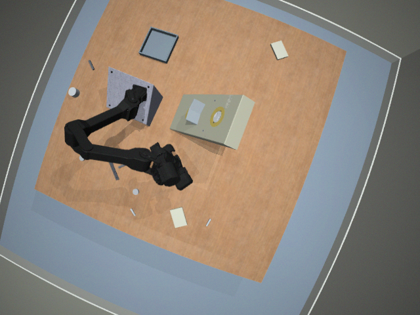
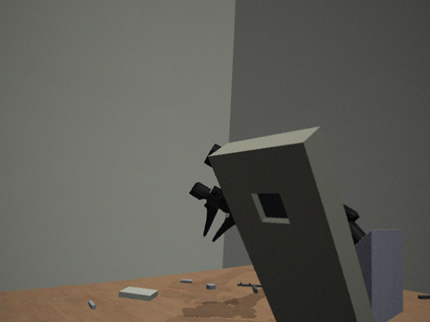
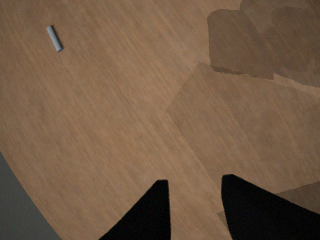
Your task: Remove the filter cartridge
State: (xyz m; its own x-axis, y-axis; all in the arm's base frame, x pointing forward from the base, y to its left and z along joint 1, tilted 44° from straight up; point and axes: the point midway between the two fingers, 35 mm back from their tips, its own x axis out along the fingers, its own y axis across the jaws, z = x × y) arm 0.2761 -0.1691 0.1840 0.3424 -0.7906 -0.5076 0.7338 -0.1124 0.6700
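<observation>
The round light-grey cartridge point(image 1: 217, 116) sits in the face of the sloping grey-green panel point(image 1: 210, 134) point(image 2: 294, 272), inside a yellow ring. Its two slots are too small to make out clearly. The square blue-grey tray point(image 1: 153, 58) stands at the back left in the top view, and nothing shows in it. My gripper point(image 2: 209, 238) point(image 3: 195, 188) is partly open and empty, its two fingers pointing down with a narrow gap. It hangs in the air above the table, off the panel's lower side in the top view, clear of the cartridge. Its fingertips are hidden in that view.
A pale blue flat piece point(image 1: 195, 111) stands out from the panel's face beside the cartridge. The arm's base is on a speckled purple-grey block point(image 1: 118, 88) point(image 2: 388, 267). Cream blocks point(image 1: 178, 217) point(image 1: 279, 49), a white cylinder point(image 1: 73, 92), a disc point(image 1: 135, 191) and small rods point(image 1: 208, 222) point(image 3: 54, 38) lie around.
</observation>
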